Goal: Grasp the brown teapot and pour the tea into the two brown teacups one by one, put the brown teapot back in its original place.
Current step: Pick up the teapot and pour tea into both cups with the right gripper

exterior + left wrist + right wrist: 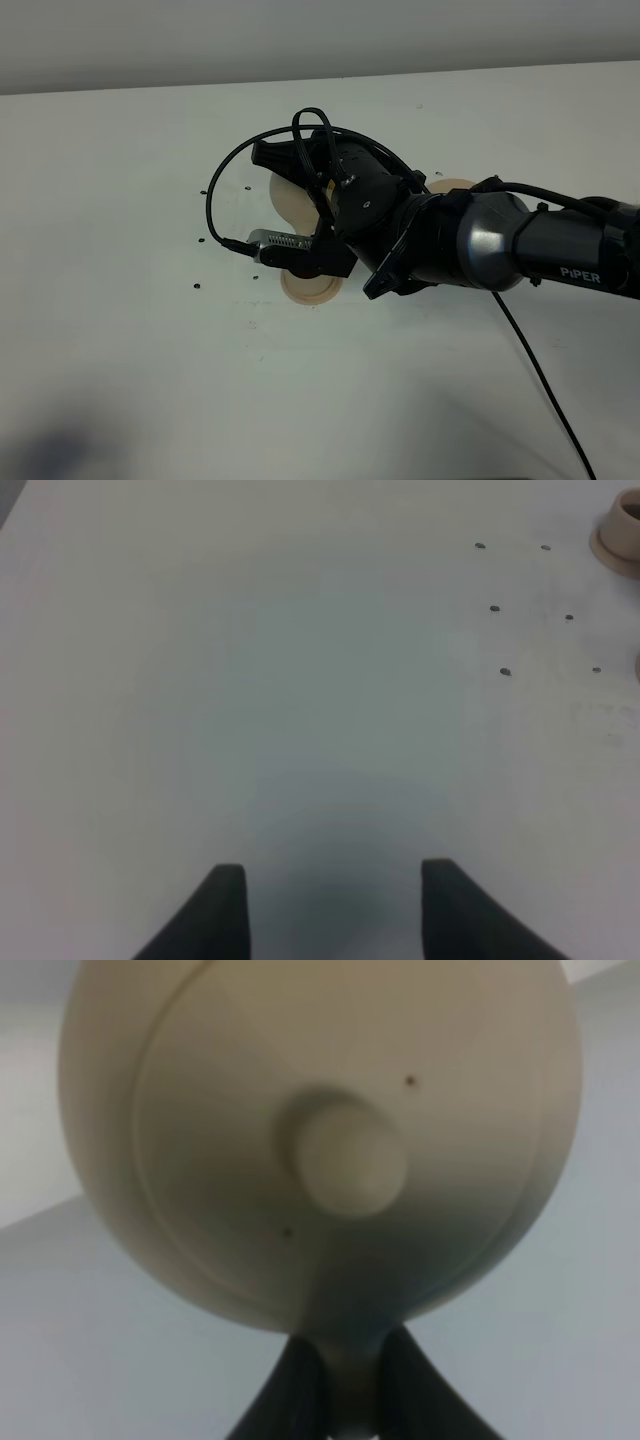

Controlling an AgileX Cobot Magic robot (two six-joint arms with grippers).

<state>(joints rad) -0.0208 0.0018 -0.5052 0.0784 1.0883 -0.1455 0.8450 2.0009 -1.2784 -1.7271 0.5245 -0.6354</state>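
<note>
Right pincer point(345, 1365), clamped on the teapot point(320, 1140) handle: tilt slowly, holding the spout above the cup point(310, 288) beneath it.

My overhead feed is evenly, softly lit, with a dim shadow smudging the table point(120, 300) at lower left. On the right wrist feed the brown teapot point(320, 1140) is blurred and half in shade. The left gripper point(332, 870) looks soft-edged and dark.
</note>
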